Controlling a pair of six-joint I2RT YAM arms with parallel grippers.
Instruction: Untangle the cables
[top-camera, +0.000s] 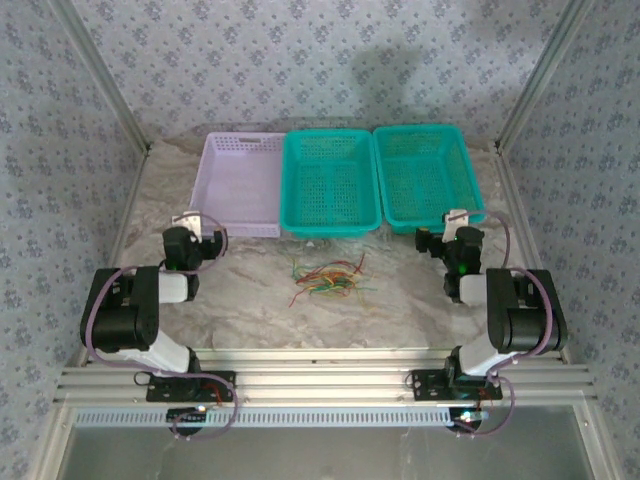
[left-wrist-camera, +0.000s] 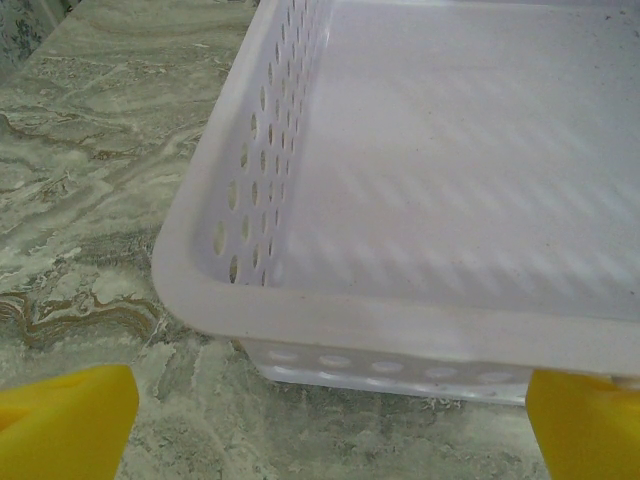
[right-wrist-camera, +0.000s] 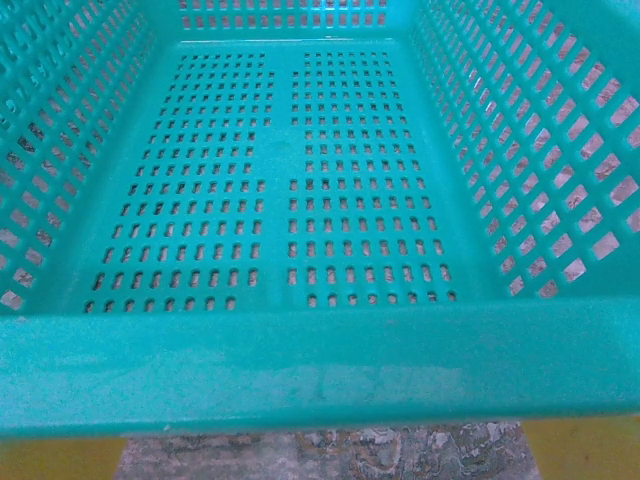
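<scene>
The cables (top-camera: 327, 278) lie as a small tangle of thin red, green and yellow wires on the marble table, in front of the middle basket. My left gripper (top-camera: 190, 226) sits left of them, pointing at the lavender basket (top-camera: 243, 185); its yellow fingertips (left-wrist-camera: 65, 420) stand wide apart with nothing between, just short of the basket's near corner (left-wrist-camera: 300, 320). My right gripper (top-camera: 458, 226) sits right of the tangle, facing the right teal basket (top-camera: 428, 175). Its yellow fingertips (right-wrist-camera: 585, 448) are spread at the frame's bottom corners, open and empty, before the basket's near rim (right-wrist-camera: 320, 365).
Three baskets stand in a row at the back: lavender, a middle teal basket (top-camera: 330, 183) and the right teal one, all with nothing in them. Aluminium frame posts and patterned walls close in the table on both sides.
</scene>
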